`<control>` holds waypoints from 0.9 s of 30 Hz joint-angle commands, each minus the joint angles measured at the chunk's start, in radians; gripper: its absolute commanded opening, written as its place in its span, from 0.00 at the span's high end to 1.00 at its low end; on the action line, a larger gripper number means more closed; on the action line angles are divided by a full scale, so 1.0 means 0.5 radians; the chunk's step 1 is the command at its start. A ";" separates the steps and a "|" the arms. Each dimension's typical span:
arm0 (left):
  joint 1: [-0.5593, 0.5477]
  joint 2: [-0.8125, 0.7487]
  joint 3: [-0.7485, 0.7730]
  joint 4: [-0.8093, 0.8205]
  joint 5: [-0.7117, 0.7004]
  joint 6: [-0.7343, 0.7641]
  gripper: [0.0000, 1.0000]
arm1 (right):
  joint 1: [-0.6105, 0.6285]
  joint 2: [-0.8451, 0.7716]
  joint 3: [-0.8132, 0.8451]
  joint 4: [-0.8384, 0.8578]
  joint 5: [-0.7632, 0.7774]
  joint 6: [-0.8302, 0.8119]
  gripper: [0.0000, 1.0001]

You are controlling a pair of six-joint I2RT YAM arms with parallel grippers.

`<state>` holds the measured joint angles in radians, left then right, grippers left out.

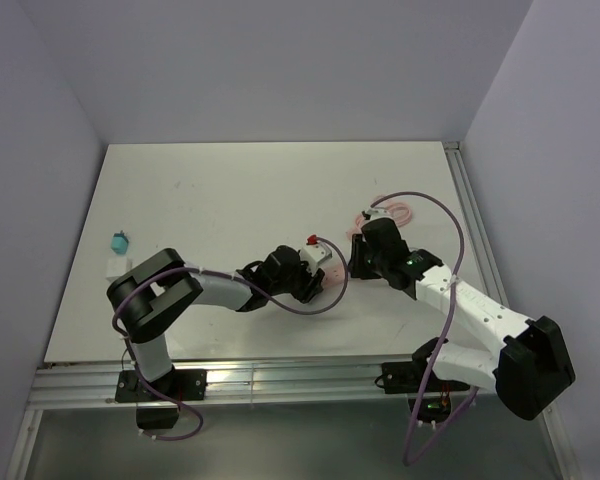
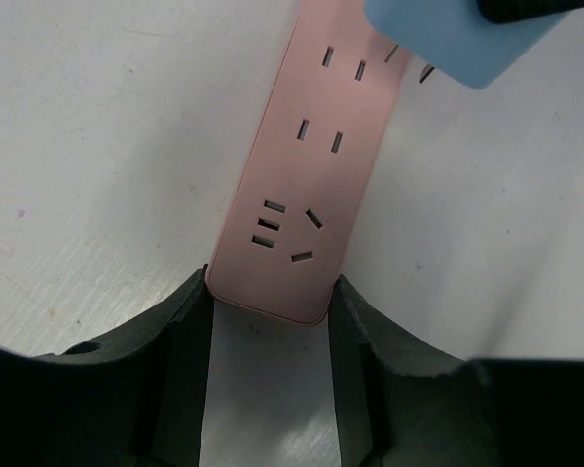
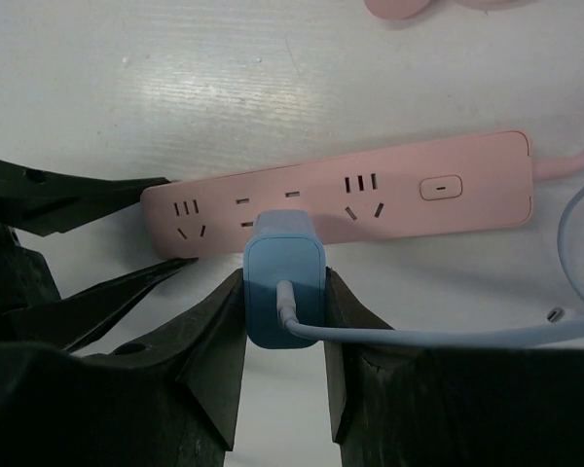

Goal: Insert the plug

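Note:
A small teal-green plug (image 1: 119,241) lies far left on the table, beside a small white block (image 1: 114,266), far from both grippers. My right gripper (image 3: 284,292) is shut on a light-blue adapter (image 3: 282,258) with a pale cable and holds it at the middle sockets of the long pink power strip (image 3: 409,190). In the left wrist view the adapter (image 2: 457,39) sits over the strip (image 2: 311,165) with its prongs showing. My left gripper (image 2: 271,302) is shut on the strip's end. In the top view both grippers, left (image 1: 305,275) and right (image 1: 352,260), meet mid-table.
The strip's pink cord (image 1: 388,212) is coiled behind the right gripper. A pale cable (image 3: 574,243) trails right from the adapter. A purple arm cable (image 1: 330,285) loops between the grippers. A rail (image 1: 470,220) runs along the table's right edge.

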<state>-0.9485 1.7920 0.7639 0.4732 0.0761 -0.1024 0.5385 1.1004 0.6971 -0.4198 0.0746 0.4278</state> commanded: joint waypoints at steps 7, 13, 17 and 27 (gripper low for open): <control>0.041 -0.044 -0.034 -0.127 0.059 -0.041 1.00 | 0.052 0.125 0.008 0.235 0.145 -0.049 1.00; 0.050 -0.050 -0.040 -0.130 0.041 -0.053 1.00 | 0.058 0.217 0.045 0.217 0.179 -0.089 1.00; 0.065 -0.065 -0.049 -0.109 0.053 -0.065 1.00 | 0.061 0.244 0.041 0.220 0.213 -0.119 1.00; 0.099 -0.074 -0.095 -0.048 0.066 -0.099 0.99 | 0.067 0.339 0.035 0.269 0.179 -0.159 1.00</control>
<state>-0.9146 1.7779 0.7452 0.4736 0.1089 -0.1177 0.5644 1.2469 0.7033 -0.2913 0.1490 0.3740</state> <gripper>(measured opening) 0.481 0.394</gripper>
